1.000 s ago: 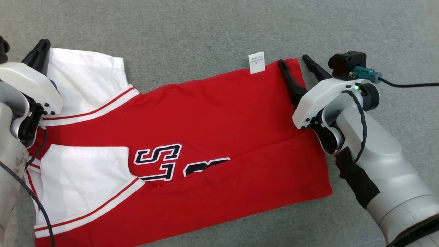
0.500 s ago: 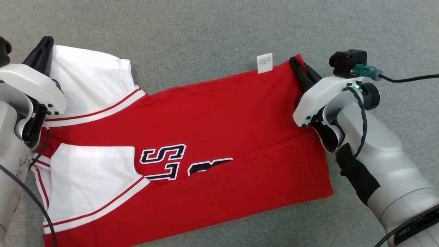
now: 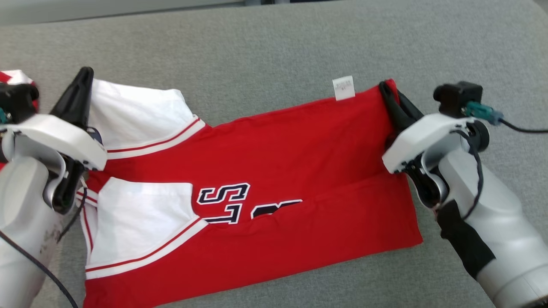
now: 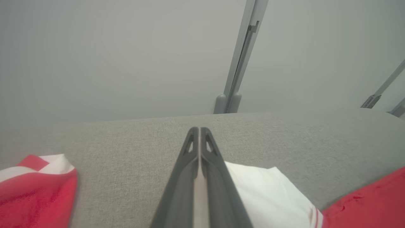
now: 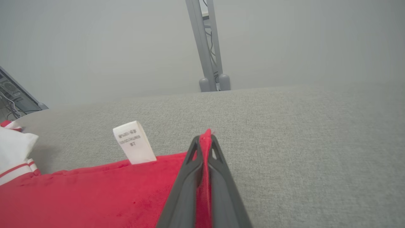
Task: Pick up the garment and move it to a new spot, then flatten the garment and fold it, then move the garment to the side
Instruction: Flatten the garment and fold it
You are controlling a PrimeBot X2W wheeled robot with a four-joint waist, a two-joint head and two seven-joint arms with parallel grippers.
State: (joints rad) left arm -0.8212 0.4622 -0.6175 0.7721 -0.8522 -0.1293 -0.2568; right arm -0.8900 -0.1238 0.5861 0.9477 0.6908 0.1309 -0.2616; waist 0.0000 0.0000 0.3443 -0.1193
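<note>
Right tool (image 3: 388,90) pinches the garment (image 3: 278,141) by its red corner, upper right; left tool (image 3: 84,75) clenches its white sleeve (image 3: 132,111), upper left.

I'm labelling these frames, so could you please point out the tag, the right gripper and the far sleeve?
tag (image 3: 343,88): head view, middle of the white label.
right gripper (image 5: 205,138): right wrist view, between the fingertips shut on the jersey (image 5: 95,196).
far sleeve (image 3: 137,112): head view, middle of the white cloth.
</note>
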